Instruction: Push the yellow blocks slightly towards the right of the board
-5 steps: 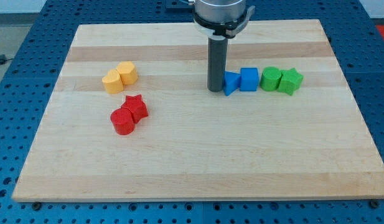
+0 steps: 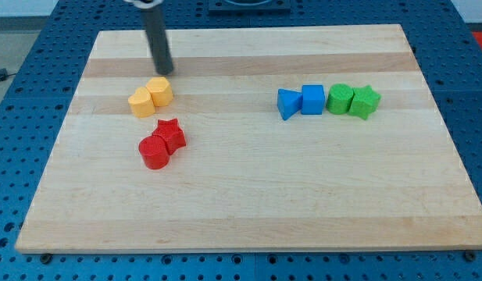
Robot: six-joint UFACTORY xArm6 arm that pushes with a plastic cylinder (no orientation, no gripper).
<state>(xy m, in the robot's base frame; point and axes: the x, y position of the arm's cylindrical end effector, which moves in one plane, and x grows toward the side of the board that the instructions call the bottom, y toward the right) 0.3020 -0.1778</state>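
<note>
Two yellow blocks sit side by side at the board's upper left: a yellow hexagon-like block (image 2: 159, 91) and a second yellow block (image 2: 141, 102) touching it on its lower left. My tip (image 2: 164, 72) is just above the hexagon-like block, a small gap away, toward the view's top. The rod rises out of the view's top edge.
A red star (image 2: 171, 133) and a red cylinder (image 2: 155, 151) touch just below the yellow pair. At the right stand in a row a blue triangle (image 2: 287, 103), a blue cube (image 2: 312, 99), a green cylinder (image 2: 340, 98) and a green star (image 2: 365, 101). The wooden board (image 2: 241, 203) lies on a blue perforated table.
My tip has moved far left, from beside the blue triangle to just above the yellow blocks. No block has moved.
</note>
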